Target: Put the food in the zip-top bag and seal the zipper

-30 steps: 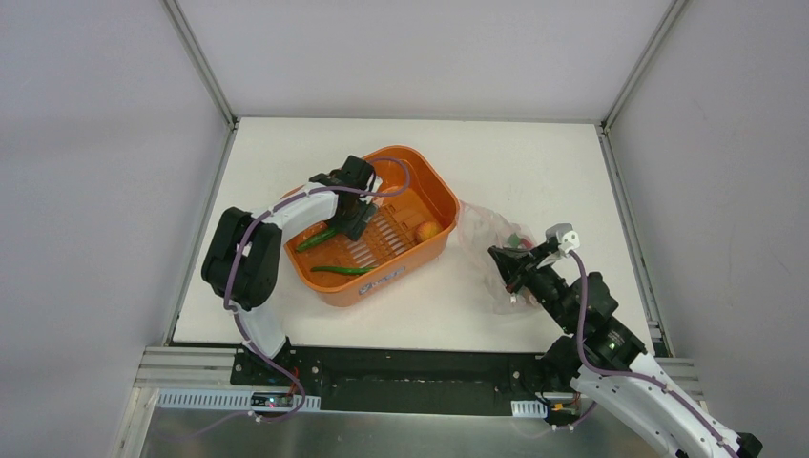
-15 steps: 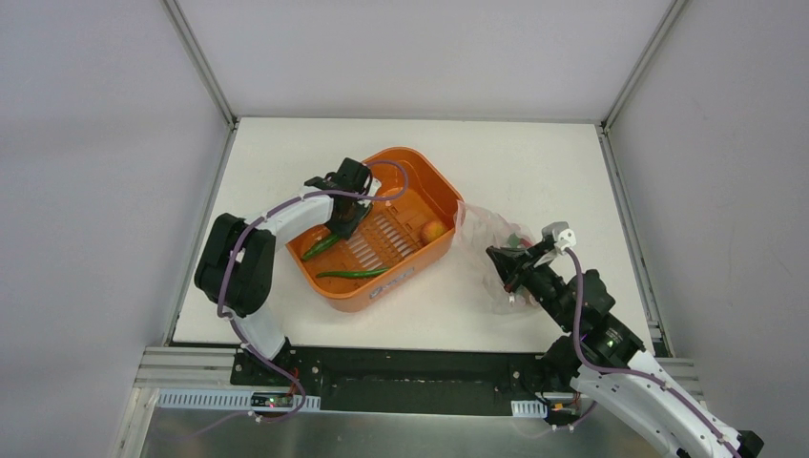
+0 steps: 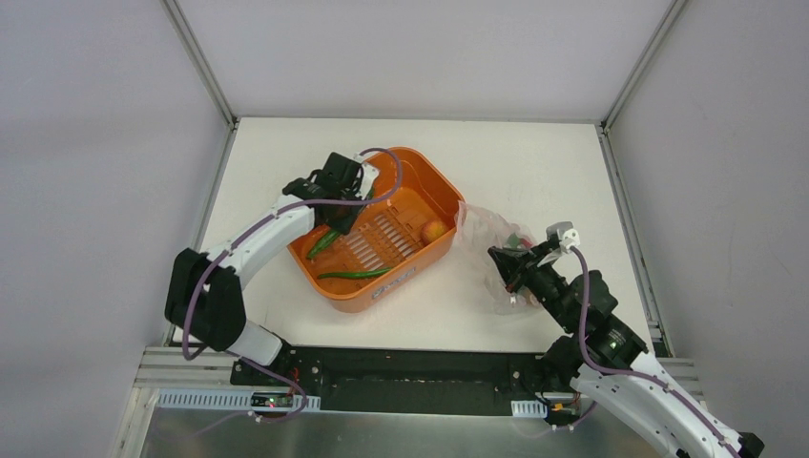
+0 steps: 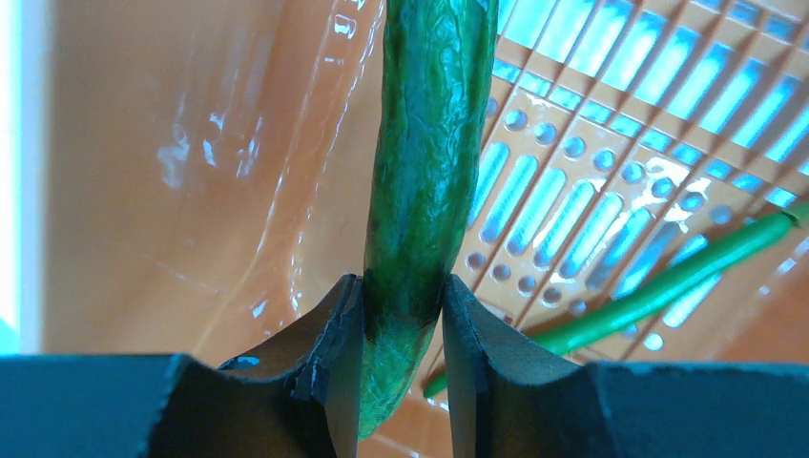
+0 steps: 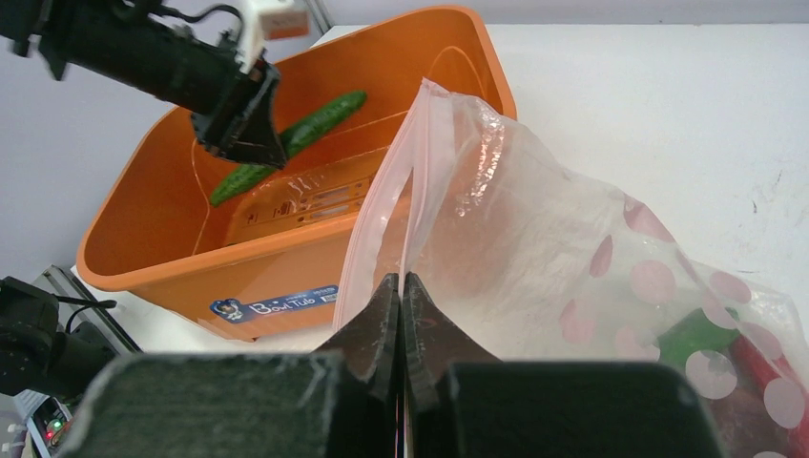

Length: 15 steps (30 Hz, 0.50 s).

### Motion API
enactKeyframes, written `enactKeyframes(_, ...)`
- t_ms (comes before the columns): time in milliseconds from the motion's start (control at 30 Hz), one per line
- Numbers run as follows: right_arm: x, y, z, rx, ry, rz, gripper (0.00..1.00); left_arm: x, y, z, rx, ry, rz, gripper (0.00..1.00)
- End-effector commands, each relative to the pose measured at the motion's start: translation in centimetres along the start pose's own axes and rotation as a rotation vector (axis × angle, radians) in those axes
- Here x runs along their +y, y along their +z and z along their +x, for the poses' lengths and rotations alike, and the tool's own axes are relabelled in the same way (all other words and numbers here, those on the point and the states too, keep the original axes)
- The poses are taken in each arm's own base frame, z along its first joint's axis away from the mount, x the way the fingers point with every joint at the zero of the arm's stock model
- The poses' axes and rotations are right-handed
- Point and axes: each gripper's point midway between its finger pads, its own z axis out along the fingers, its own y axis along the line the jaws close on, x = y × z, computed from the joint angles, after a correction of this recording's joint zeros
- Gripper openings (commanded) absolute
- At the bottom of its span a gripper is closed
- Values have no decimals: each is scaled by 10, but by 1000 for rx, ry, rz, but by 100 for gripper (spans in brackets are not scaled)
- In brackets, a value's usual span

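Inside the orange tub (image 3: 421, 158), my left gripper (image 3: 335, 229) is shut on a thick green cucumber; its stub pokes out below the pads (image 4: 339, 334). On the tub's slotted floor lie a slim green chili (image 3: 353, 274) and a round orange piece (image 3: 432, 230). The clear dotted zip-top bag (image 3: 485, 232) lies right of the tub, mouth towards it. My right gripper (image 5: 402, 286) is shut on the bag's mouth edge by the pink zipper (image 5: 382, 210). A green piece (image 5: 692, 334) and a red chili (image 5: 763, 367) lie inside the bag.
The tub's right wall (image 5: 172, 277) stands between the held cucumber and the bag mouth. White table (image 3: 534, 162) stretches behind the tub and bag, bounded by metal rails and grey walls.
My left jaws have closed on the thick green cucumber, and the left arm's elbow has swung out to the left. The right gripper has kept hold of the bag.
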Motion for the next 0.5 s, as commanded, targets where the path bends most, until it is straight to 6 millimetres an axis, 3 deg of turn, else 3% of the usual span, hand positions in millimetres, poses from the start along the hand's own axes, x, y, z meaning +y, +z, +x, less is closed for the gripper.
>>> enactKeyframes(0, -1, -7, -27, -69, 52, 34, 0, -6, -45, -8, -90, -23, 52, 11)
enactKeyframes(200, -4, -12, -32, -92, 89, 57, 0, -29, -86, -20, -249, -94, 201, 11)
enactKeyframes(467, -4, -21, -40, -134, 146, 55, 0, -61, -149, -54, -527, -228, 440, 10)
